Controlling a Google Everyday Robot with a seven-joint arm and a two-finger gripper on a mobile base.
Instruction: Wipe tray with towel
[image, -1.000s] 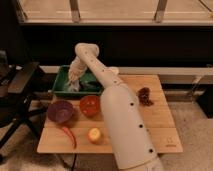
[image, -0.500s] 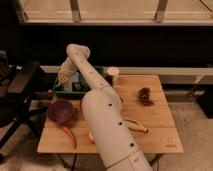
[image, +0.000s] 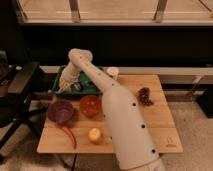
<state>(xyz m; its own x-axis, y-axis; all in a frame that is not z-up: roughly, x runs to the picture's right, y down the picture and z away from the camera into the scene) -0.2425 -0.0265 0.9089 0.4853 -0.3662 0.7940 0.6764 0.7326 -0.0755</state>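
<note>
Fingers cannot be made out on the gripper (image: 64, 88), which hangs low over the left end of the green tray (image: 98, 89) at the table's (image: 160, 125) far left, seemingly holding a towel hidden from view.

arm (image: 117, 115): plain white, kinda cream in this light
gripper (image: 64, 87): pale, sits over the left end of the tray
tray (image: 95, 87): dark green
bowl (image: 60, 111): purple
second bowl (image: 90, 105): orange-red
chili (image: 69, 136): red
fruit (image: 94, 135): yellow-orange
cup (image: 113, 73): off-white
table (image: 160, 120): light wood
</note>
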